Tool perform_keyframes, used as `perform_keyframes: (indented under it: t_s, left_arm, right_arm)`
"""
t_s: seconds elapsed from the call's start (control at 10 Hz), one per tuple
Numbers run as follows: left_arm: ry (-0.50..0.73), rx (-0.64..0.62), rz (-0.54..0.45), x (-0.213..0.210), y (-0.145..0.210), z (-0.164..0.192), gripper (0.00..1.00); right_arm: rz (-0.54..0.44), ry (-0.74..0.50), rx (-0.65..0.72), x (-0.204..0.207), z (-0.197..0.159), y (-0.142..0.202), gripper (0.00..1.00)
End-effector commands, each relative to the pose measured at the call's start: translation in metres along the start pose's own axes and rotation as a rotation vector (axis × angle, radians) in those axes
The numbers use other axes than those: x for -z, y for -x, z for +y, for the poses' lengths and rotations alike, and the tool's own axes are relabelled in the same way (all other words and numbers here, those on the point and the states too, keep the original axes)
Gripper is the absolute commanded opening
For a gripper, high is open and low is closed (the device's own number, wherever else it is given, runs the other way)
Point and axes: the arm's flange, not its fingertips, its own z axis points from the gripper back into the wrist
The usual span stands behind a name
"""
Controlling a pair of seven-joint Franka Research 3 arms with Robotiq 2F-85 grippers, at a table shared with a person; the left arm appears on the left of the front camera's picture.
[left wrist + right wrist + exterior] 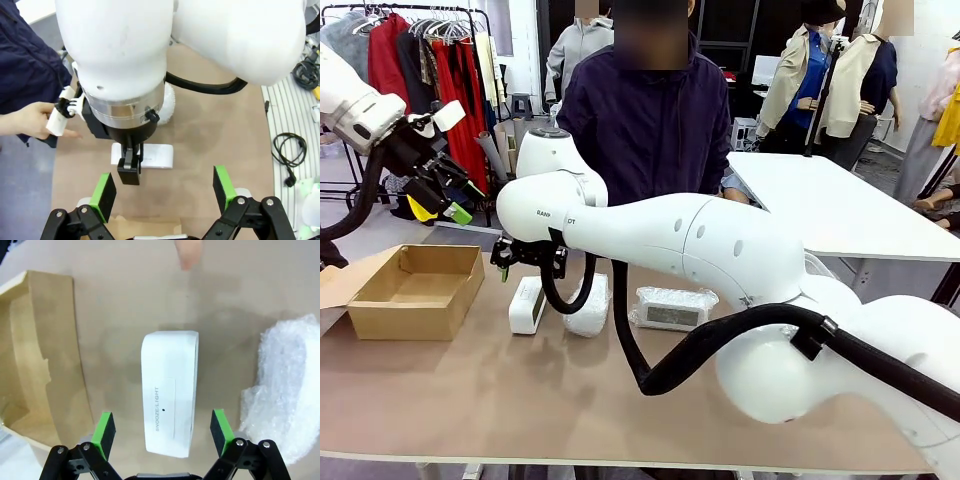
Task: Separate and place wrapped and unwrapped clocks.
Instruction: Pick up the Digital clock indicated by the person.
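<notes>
A clothing studio or shop floor: a garment rack [430, 40] of hanging clothes behind, work tables [840, 205] and robot arms [670, 235] up front.

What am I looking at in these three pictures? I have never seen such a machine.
Two white robot arms work at a brown table, with a person opposite. The front picture comes from a fixed camera between the arms; the other two come from cameras on the wrists, looking along each arm's two green-tipped fingers. On the table lie an open cardboard box, a bare clock and two clocks in bubble wrap. The right hand is open just above the bare clock, not gripping it. The left hand is open too, raised, holding nothing.
</notes>
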Motion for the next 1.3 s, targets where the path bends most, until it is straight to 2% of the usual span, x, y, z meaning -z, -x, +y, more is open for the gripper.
perform_keyframes:
  t_s: [0.0, 0.6, 0.7, 1.0, 1.2]
  left_arm:
    - [0.004, 0.011, -0.005, -0.002, 0.001, -0.001, 1.00]
    - [0.004, 0.011, -0.005, -0.002, 0.001, -0.001, 1.00]
    - [0.004, 0.011, -0.005, -0.002, 0.001, -0.001, 1.00]
    - [0.004, 0.011, -0.005, -0.002, 0.001, -0.001, 1.00]
    - [0.004, 0.011, -0.005, -0.002, 0.001, -0.001, 1.00]
  right_arm:
    - [0.040, 0.011, 0.034, 0.010, 0.013, -0.009, 1.00]
    - [0.089, -0.027, 0.069, 0.045, -0.003, -0.019, 1.00]
    - [0.079, 0.020, 0.041, 0.039, -0.017, -0.003, 1.00]
    - [0.087, 0.014, 0.049, 0.044, -0.019, -0.005, 1.00]
    - [0.079, 0.046, 0.076, 0.042, -0.021, -0.006, 0.61]
